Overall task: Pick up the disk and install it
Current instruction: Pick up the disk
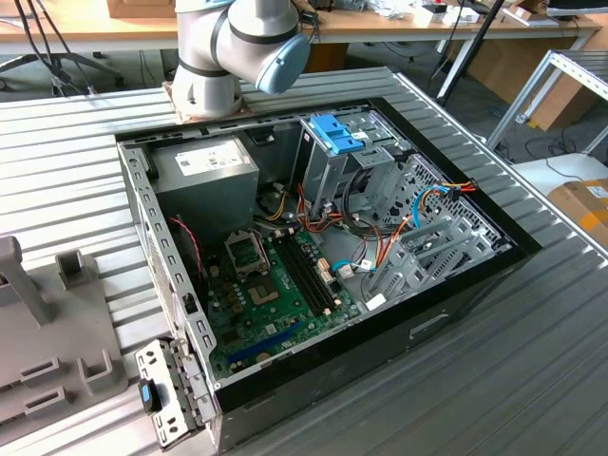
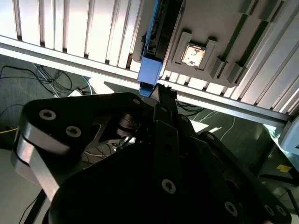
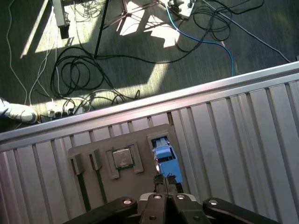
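The disk (image 3: 164,156) stands on edge in a slot of a grey fixture plate (image 3: 93,186); its blue end tab and black body show in both wrist views. Seen closer, the disk (image 2: 151,70) is a black slab with a blue rail running down to a blue tab. My gripper (image 3: 164,179) hangs just above that blue end, with the fingertips close together and nothing between them. In the second wrist view the gripper (image 2: 163,93) tips sit right beside the tab, and I cannot tell whether they touch it.
An open computer case (image 1: 323,247) lies on the ribbed metal table (image 1: 532,361), with a grey drive cage topped by a blue latch (image 1: 334,133). The arm's base (image 1: 218,66) stands behind it. A processor chip (image 3: 122,157) sits in the fixture beside the disk. Cables (image 3: 79,74) litter the floor.
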{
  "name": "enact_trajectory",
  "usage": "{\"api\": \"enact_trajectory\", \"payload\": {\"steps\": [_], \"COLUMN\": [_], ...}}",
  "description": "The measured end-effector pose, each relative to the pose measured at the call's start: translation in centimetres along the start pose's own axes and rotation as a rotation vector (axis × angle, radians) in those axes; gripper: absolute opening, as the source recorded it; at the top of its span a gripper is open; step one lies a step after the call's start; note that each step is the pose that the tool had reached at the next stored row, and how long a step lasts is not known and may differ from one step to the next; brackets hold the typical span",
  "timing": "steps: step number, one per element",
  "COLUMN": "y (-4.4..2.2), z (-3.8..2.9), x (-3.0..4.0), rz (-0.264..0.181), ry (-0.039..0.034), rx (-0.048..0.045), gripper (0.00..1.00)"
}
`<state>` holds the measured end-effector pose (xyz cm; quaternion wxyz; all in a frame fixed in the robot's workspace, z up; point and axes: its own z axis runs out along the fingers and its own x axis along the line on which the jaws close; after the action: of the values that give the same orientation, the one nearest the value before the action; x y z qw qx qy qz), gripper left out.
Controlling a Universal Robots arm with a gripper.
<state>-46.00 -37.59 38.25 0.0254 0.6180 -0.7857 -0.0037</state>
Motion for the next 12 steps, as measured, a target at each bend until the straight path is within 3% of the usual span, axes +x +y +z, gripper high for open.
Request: {"api": "enact_trajectory", "payload": {"steps": [12], "y": [0.00], "z": [0.00], "x": [-0.01], "rz": [-0.018], "ry": [0.0007], "rx": [0.0006], "gripper": [0.11]}}
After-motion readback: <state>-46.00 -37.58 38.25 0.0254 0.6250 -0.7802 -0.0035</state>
